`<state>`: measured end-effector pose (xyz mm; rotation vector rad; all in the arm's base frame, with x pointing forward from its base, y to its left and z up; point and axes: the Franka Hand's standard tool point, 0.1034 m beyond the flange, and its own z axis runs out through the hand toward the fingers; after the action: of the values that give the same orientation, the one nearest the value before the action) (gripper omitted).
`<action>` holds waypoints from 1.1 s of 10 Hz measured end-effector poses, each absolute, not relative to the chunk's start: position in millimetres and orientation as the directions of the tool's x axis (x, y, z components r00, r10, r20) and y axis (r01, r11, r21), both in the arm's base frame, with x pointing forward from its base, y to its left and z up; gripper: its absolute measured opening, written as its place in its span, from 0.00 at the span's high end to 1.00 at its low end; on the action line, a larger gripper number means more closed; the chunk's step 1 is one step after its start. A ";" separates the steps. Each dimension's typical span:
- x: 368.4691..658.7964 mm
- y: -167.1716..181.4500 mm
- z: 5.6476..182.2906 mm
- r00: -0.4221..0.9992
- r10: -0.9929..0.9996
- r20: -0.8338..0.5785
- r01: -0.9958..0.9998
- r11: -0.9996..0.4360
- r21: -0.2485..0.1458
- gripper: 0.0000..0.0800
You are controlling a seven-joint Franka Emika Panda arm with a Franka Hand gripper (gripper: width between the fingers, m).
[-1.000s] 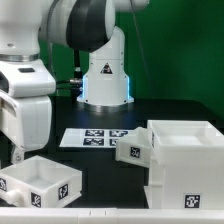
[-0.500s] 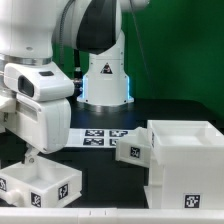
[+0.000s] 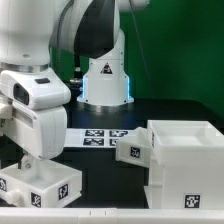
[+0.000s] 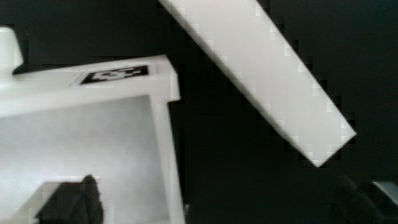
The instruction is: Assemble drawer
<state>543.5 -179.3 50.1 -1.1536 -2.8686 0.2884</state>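
A loose white open-top tray [image 3: 45, 182] with square tags on its sides lies at the front of the exterior view's left. My gripper [image 3: 28, 160] hangs just over its far-left wall, and the arm's body hides most of the fingers. In the wrist view the tray [image 4: 89, 130] shows a tag on its corner. My gripper [image 4: 222, 205] is open, with one dark finger [image 4: 71, 200] over the tray's inside and the other [image 4: 381, 200] outside its wall. The white cube-shaped casing [image 3: 190, 165] stands at the right. A second tray [image 3: 140, 150] sticks partly out of its left face.
The marker board [image 3: 95, 137] lies flat behind the trays, in front of the arm's base [image 3: 105, 80]. A white strip runs along the table's front edge [image 3: 110, 215]. A long white strip [image 4: 267, 80] crosses the wrist view slantwise over dark table.
The arm's wrist has swung toward the exterior view's right, while the gripper has stayed close over the loose tray. The trays and casing have not moved.
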 end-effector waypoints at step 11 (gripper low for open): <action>555.4 -163.9 22.5 -0.676 0.736 -0.022 0.726 0.661 -0.192 0.66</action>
<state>555.4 -163.9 22.5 -1.2381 -2.8097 0.2855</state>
